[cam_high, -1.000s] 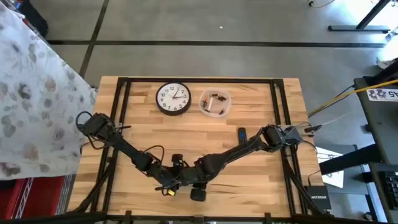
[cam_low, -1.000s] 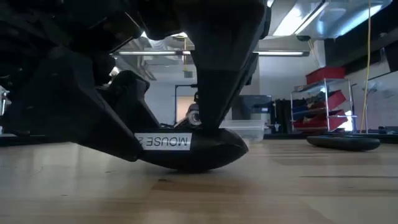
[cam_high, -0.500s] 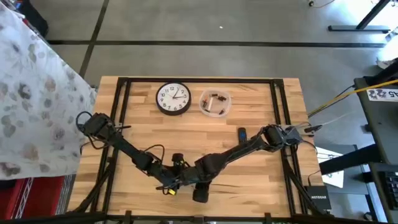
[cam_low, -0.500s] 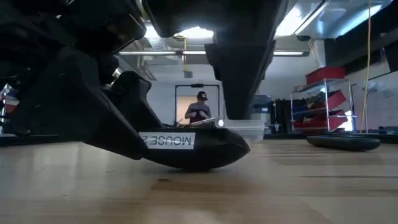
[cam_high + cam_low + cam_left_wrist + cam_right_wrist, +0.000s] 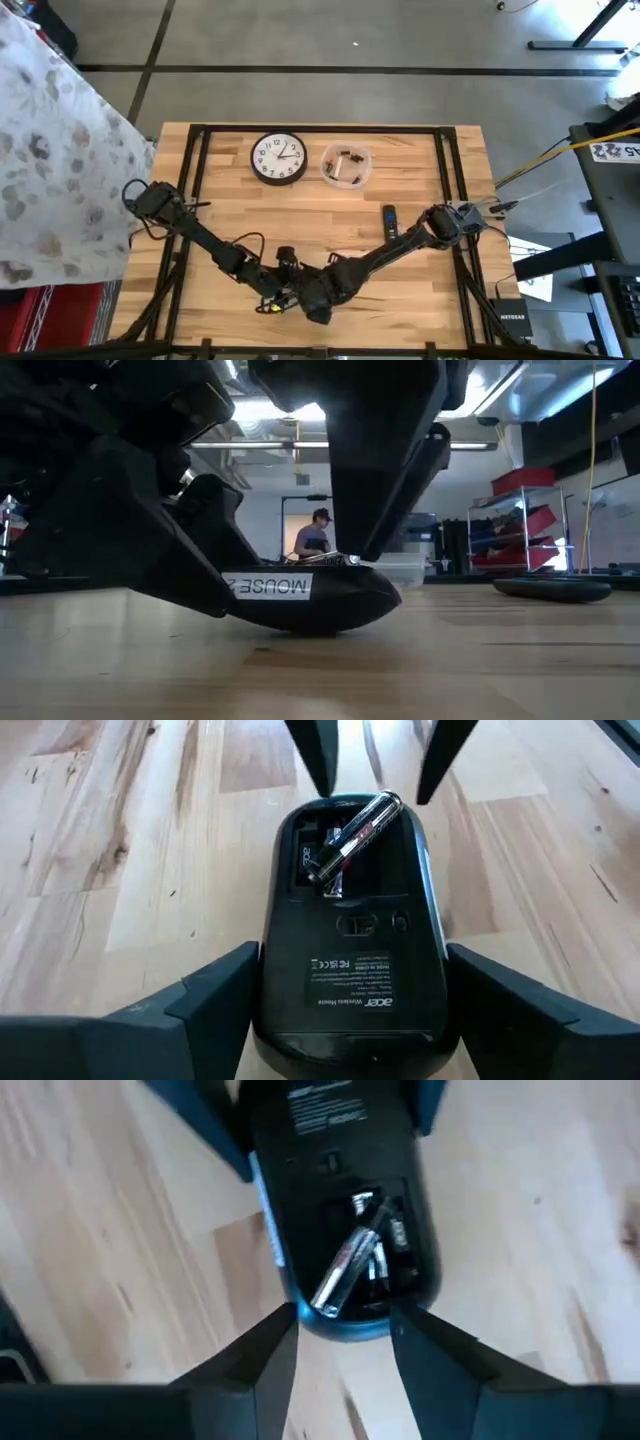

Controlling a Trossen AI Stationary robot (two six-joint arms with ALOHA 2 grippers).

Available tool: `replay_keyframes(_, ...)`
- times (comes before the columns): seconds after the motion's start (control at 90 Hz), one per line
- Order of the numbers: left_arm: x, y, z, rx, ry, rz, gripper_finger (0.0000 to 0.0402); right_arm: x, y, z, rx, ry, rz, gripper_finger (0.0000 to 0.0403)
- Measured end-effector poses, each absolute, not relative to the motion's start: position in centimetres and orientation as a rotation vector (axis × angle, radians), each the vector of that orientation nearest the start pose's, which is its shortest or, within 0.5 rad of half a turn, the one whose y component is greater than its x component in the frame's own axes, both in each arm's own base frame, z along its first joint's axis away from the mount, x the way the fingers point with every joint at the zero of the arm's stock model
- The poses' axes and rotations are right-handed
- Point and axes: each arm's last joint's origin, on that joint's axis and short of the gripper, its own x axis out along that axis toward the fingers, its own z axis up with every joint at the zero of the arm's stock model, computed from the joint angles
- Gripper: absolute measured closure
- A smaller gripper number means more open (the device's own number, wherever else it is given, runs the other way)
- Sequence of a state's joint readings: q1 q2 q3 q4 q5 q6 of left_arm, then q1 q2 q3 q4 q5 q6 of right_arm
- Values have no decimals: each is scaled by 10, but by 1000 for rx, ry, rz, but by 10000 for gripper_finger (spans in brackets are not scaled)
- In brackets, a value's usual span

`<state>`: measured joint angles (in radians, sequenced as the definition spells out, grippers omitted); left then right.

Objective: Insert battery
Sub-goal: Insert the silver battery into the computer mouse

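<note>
Black plastic fills the near edge of the table: a mouse [image 5: 350, 960] lies belly-up with its battery bay open, held at its sides between the spread fingers of the left gripper [image 5: 350, 1020]. A battery [image 5: 355, 830] rests in that bay, but crooked: its long axis runs diagonally across the slot, one end down in the compartment and the other riding up over the rim. The right gripper [image 5: 335, 1350] hovers just past the mouse's far end, jaws parted and empty, with the battery's raised end lying between its fingertips, so it is the nearer arm to press it flat. Farther back on the wooden table [image 5: 420, 290] lie a small remote [image 5: 389, 219], a bowl [image 5: 346, 166] and a wall clock [image 5: 278, 158].
</note>
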<state>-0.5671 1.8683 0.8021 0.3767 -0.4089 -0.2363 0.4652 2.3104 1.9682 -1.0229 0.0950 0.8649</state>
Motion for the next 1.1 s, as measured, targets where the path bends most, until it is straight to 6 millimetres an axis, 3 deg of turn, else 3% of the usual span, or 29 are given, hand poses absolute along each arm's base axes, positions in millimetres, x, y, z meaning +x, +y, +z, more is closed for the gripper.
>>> replay_keyframes(0.456,294,-174,110,96,619,-78,127,423,208,166,348,1316,-308,258)
replay_keyframes(0.567,294,-174,110,94,620,-79,127,423,208,165,339,1315,-316,288)
replay_keyframes(0.778,294,-174,111,91,618,-78,127,423,209,168,301,1344,-257,389)
replay_keyframes(1.1,294,-173,110,97,621,-75,127,430,201,181,275,1369,-172,399)
